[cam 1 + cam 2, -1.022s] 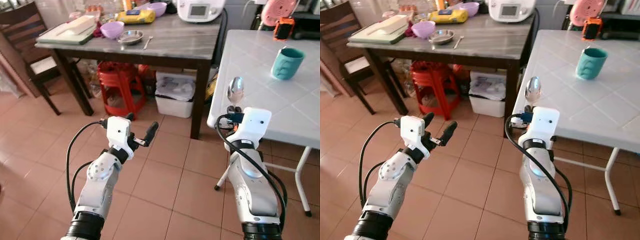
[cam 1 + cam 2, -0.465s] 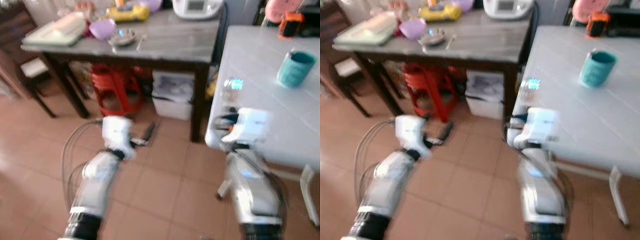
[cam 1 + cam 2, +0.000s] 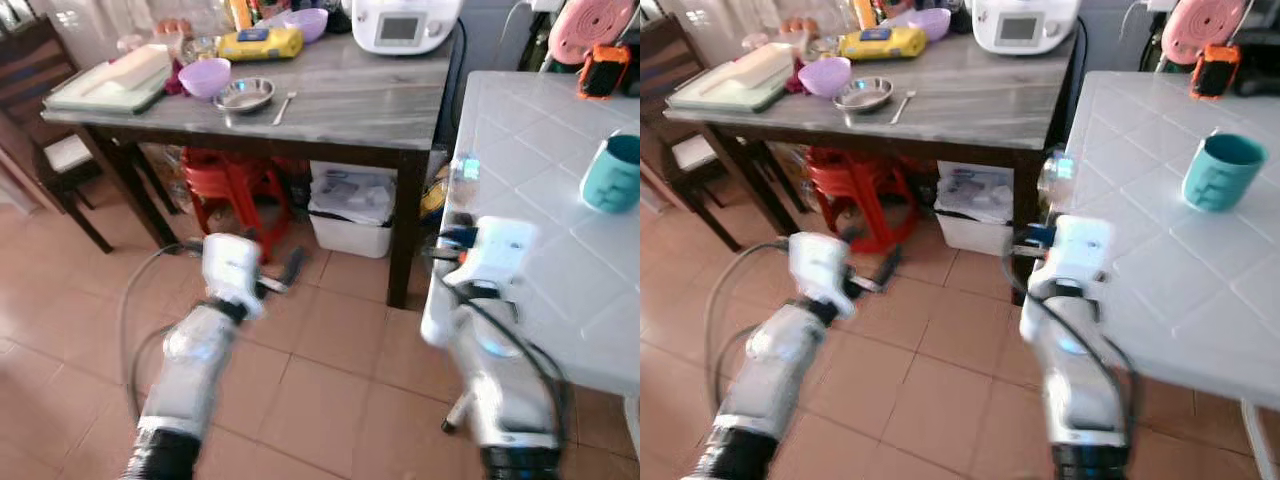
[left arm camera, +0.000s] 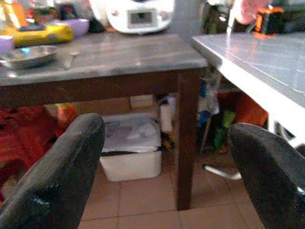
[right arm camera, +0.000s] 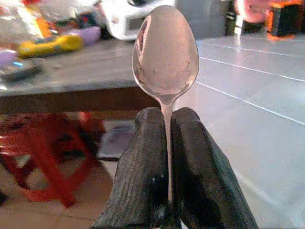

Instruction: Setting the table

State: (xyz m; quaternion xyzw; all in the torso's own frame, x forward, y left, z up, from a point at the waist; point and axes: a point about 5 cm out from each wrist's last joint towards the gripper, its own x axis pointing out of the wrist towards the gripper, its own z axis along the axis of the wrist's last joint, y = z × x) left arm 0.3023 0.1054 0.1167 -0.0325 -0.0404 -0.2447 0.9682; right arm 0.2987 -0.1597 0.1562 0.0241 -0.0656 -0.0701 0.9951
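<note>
Shiny steel spoon (image 5: 166,52) pinched level, bowl forward, in right gripper (image 5: 167,143) at white tiled table (image 3: 540,200) edge. Left gripper (image 4: 167,143) wide, empty. Carrying step; next: reach over tabletop, lay flat near teal mug (image 3: 612,173).

Bright daylight; arms seemingly motion-blurred.

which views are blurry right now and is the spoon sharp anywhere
Left and right eye views: both arms motion-smeared, the spoon just a bright smudge, tables fairly crisp. Right wrist view: spoon sharp, clamped in the right pincer, background soft. Left wrist view: left pincer fingers fairly sharp, background blurred.
</note>
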